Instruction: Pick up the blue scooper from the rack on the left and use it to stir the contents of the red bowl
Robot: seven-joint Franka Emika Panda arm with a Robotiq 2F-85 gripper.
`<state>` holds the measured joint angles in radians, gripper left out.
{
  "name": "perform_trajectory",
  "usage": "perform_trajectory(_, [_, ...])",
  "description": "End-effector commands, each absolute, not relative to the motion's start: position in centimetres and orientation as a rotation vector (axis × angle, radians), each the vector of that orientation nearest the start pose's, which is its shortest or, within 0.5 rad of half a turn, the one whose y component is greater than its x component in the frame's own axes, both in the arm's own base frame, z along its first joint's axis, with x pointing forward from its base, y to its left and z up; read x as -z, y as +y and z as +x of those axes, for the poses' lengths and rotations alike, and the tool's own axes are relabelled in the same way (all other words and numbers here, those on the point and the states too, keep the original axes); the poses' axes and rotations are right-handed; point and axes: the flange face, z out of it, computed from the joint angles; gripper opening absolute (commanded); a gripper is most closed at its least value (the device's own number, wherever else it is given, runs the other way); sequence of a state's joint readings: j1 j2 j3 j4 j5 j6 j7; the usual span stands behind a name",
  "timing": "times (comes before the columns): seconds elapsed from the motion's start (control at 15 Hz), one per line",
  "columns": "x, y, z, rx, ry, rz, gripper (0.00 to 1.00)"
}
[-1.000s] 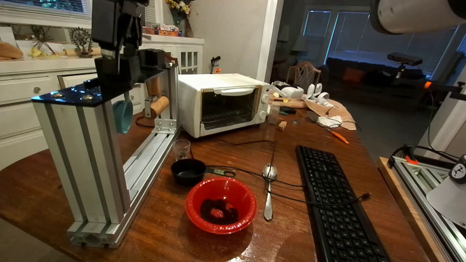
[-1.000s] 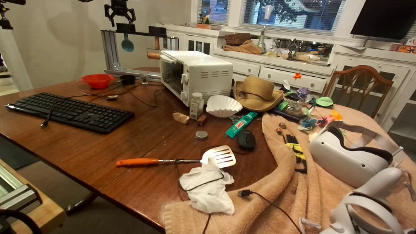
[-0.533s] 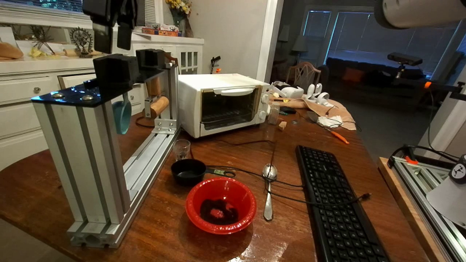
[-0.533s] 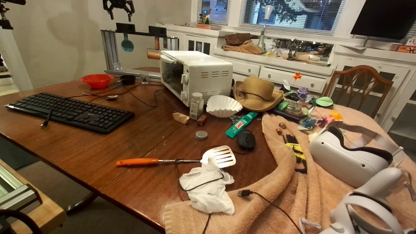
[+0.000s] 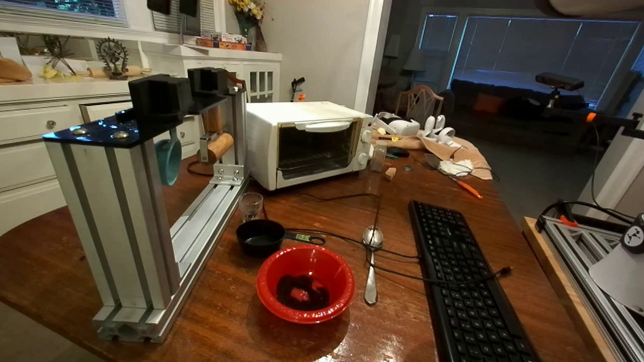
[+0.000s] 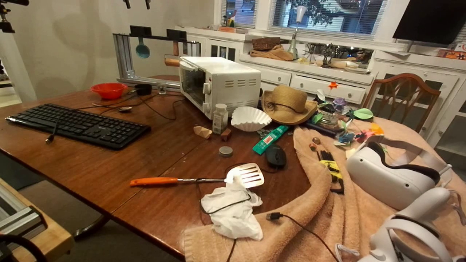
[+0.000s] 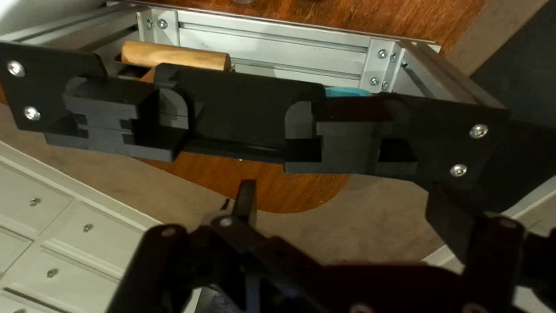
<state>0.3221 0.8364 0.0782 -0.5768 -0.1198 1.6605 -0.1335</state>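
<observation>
The blue scooper hangs scoop-down under the dark top plate of the rack, below a black block; its handle is mostly hidden. In the wrist view only a teal sliver of the scooper shows past the plate. My gripper is open, its fingers far apart with nothing between them. Just its fingertips show at the top of both exterior views, well above the block. On the table the red bowl sits upright, with dark brown contents on its bottom.
A wooden-handled tool hangs farther along the rack, under another black block. Beside the bowl are a black cup, a metal spoon, loose cables and a keyboard. A white toaster oven stands behind.
My gripper has risen from around the black block on the rack, up almost out of both exterior views. Block and scooper have stayed on the rack.
</observation>
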Motion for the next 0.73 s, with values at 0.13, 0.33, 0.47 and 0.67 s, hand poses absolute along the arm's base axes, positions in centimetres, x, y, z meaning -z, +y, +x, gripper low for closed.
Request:
perform_trajectory(0.13, [-57.2,24.6,70.2,0.29,-0.675,-3.001,1.0])
perform_trajectory(0.33, [-58.4,23.2,70.1,0.295,-0.646,-2.94,1.0])
perform_trajectory(0.47, [-58.4,23.7,70.7,0.344,-0.656,-2.956,1.0])
perform_trajectory(0.67, [-58.8,22.5,70.6,0.327,-0.631,-2.931,1.0])
